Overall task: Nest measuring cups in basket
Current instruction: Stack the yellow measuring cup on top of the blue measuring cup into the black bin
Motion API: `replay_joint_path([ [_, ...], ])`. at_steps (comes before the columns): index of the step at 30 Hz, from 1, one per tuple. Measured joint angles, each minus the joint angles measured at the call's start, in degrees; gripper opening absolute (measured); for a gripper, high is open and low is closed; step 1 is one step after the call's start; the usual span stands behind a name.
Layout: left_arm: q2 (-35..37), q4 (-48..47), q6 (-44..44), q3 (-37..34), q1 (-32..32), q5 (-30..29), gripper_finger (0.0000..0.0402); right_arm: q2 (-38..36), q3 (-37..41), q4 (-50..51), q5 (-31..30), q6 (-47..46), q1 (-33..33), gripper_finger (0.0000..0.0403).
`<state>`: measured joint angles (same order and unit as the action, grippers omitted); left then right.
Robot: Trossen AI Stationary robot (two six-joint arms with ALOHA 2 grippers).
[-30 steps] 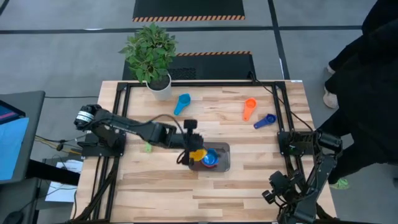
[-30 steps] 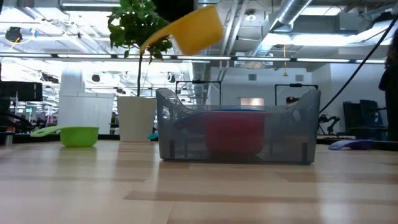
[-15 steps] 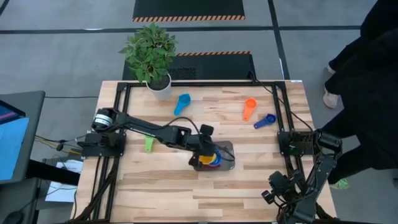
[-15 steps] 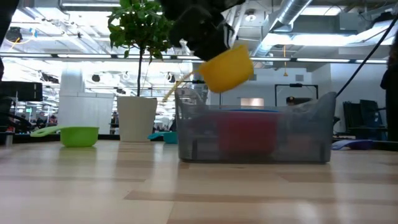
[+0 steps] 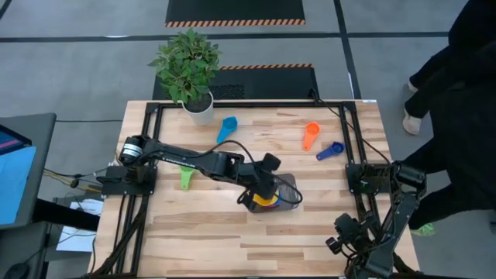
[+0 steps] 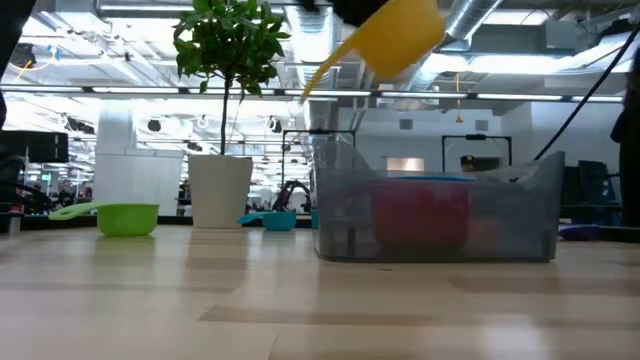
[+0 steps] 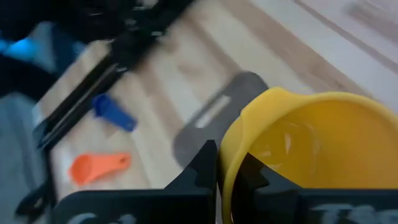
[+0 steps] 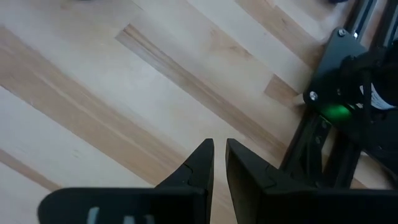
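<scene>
I have the yellow measuring cup (image 6: 402, 36) up in the air above the basket (image 6: 436, 215), tilted, with its handle slanting down toward the basket's rim. The left pincer (image 7: 229, 163) is clamped on the cup's rim, and in the left wrist view the yellow bowl fills the lower right of the frame. From above, the left pincer (image 5: 266, 180) sits over the basket (image 5: 288, 184), which lies near the middle of the tabletop (image 5: 325, 225), slightly toward its front edge. Inside the basket I see a red cup (image 6: 420, 212) with a blue rim showing just above it.

The green cup (image 5: 185, 178) lies to the left of the basket, near the left arm. The light blue cup (image 5: 226, 129) rests toward the back edge, beside the white plant pot (image 5: 199, 111) at the back left corner. The orange cup (image 5: 310, 136) and a dark blue cup (image 5: 330, 150) lie close together toward the back right corner.

The right pincer (image 8: 219, 163) waits off the front right corner, its fingers nearly together, with bare tabletop planks beyond them.
</scene>
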<state>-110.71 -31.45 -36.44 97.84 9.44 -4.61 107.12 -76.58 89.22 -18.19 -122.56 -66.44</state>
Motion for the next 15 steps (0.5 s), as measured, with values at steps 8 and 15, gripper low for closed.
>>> replay_joint_path([
  [8,-4.92,6.96,-8.27,-1.43,0.01,0.08,0.0000,0.14,3.20,-4.74,-1.51,0.03,-0.69,0.0065],
  [15,-5.76,11.43,-12.85,-1.44,-0.10,-0.31,0.0000,0.08,3.67,-8.07,-1.41,0.04,-0.89,0.0065],
])
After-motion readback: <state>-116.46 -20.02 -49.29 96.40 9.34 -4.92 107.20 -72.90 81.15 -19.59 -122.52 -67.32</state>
